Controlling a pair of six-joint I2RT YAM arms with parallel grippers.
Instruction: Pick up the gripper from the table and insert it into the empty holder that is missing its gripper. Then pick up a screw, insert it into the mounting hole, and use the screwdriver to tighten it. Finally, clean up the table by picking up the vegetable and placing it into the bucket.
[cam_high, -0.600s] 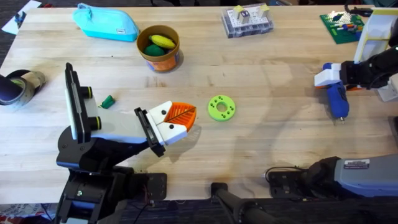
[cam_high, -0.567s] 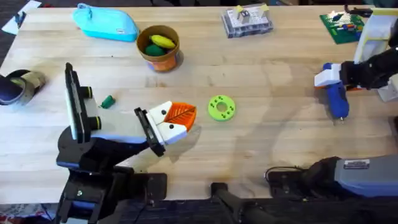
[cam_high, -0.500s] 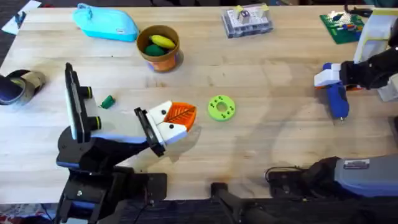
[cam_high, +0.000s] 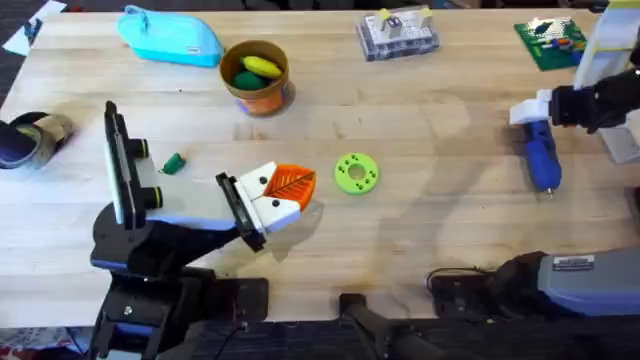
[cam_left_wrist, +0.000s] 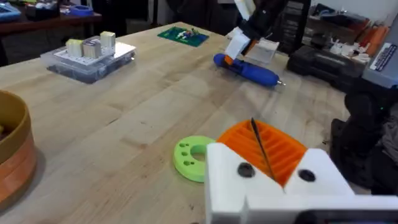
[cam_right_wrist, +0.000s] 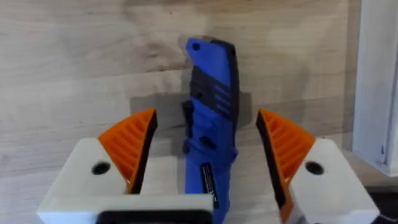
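Nearest us, at the table's front left, we see the left gripper (cam_high: 285, 195) held raised over the wood, its white block ending in orange ribbed fingers (cam_left_wrist: 264, 146). From the overhead view and its own wrist view we make out just one leaf-like shape, as its jaws are pressed together. Just beyond it lies the lime-green disc (cam_high: 356, 172), flat on the table (cam_high: 420, 220) and lower than the orange pads, without touching them. Just behind the arm, the vegetable (cam_high: 173, 163) sits alone on the bare wood, a small dark-green chunk well apart from the bucket (cam_high: 256, 76).

Over at the right edge, the right gripper (cam_right_wrist: 208, 152) has its jaws spread wide, one orange pad (cam_right_wrist: 134, 146) on each side of the screwdriver (cam_high: 541, 157); neither pad seems to touch the blue body, though the angle leaves us unsure. The screwdriver lies on the table with its thin tip pointing toward the front.

Farther back, the bucket stands upright with something yellow and something green inside. Beside it to the left rests the light-blue pouch (cam_high: 170, 36). Along the far edge we find a clear parts box (cam_high: 397, 34) and, at the far right corner, a green board (cam_high: 549, 39).
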